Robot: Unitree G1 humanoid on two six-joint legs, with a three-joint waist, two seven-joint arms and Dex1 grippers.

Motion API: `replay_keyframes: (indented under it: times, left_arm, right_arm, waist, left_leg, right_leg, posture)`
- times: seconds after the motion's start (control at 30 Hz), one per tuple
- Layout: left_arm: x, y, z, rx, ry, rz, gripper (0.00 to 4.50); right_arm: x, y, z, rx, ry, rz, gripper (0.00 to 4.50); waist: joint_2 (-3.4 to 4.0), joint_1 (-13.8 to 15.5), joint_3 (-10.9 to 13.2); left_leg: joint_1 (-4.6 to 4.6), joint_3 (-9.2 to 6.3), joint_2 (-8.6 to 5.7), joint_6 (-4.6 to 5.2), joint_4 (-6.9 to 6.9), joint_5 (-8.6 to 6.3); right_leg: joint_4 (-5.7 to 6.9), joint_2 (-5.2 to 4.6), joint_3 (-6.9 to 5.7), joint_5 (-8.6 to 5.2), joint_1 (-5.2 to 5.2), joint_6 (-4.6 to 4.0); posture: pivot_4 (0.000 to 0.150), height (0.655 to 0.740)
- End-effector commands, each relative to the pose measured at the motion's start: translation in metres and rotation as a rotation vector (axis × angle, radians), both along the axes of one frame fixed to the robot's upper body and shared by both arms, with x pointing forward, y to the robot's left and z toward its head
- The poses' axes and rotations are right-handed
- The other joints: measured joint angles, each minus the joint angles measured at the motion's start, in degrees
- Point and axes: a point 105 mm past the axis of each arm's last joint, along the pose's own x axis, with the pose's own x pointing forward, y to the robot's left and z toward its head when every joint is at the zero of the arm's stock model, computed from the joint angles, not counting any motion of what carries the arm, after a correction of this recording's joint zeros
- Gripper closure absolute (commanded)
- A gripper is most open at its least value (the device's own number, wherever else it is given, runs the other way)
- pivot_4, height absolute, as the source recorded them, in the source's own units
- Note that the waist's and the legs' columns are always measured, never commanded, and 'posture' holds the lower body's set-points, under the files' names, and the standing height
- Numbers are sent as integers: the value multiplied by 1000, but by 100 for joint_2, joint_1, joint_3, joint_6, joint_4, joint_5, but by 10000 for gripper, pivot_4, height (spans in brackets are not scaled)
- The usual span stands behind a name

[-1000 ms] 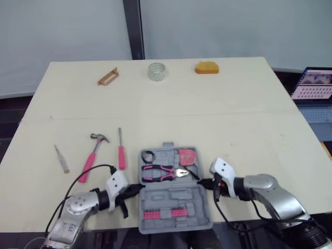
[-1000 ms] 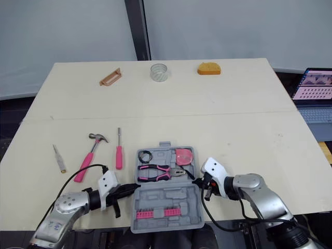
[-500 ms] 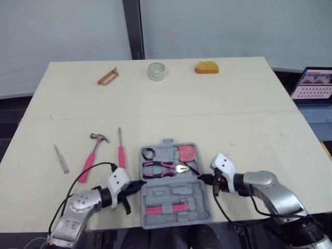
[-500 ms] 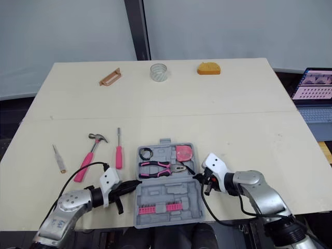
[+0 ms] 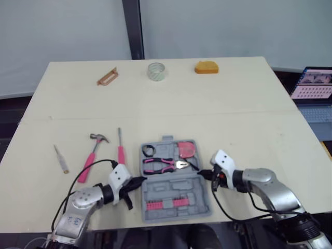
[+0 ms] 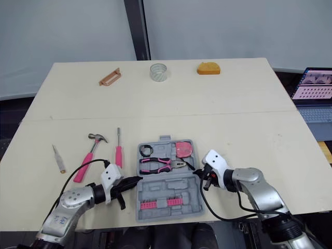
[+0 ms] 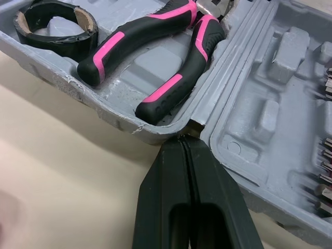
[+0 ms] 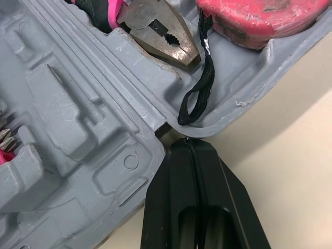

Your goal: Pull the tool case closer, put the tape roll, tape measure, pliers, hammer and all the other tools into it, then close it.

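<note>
My left gripper has its 2 black fingers pressed flat together. Their tip sits at the hinge notch on the left side of the open grey plastic tool case. My right gripper is the same: fingers squeezed together with nothing between them, tip at the hinge notch on the case's right side.

The case lies flat and open between my 2 grippers, near the front edge of the pale wooden table. Its far half holds the pink-and-black-handled pliers, the small black tape roll and the red tape measure, whose black loop hangs towards the hinge. Its near half carries a row of bits in a pink holder.

Left of the case, on the table, lie the pink-handled screwdriver, the pink-handled hammer and, further left, a slim pale pointed tool.

Along the far edge stand a brown handle-shaped piece, a clear tape roll and an orange lump, all well apart from the case.
</note>
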Motion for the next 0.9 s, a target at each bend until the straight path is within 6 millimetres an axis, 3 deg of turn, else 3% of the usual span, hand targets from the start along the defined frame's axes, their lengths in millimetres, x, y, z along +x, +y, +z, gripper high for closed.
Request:
replay_keyframes:
  times: [0.03,0.9]
  left_arm:
    - [4,-8,10,-26,-44,-24,44890]
    - [21,-5,13,-34,-71,17,44890]
  right_arm:
    - [1,5,7,30,-35,8,45000]
    - [14,9,12,48,-76,-34,45000]
  waist:
    - [0,-1,0]
    - [0,-5,0]
  left_leg:
    - [0,0,0,0,0,0]
    - [0,1,0,0,0,0]
  right_leg:
    - [0,0,0,0,0,0]
    - [2,0,0,0,-2,0]
  posture:
    - [1500,7400]
    - [1500,7400]
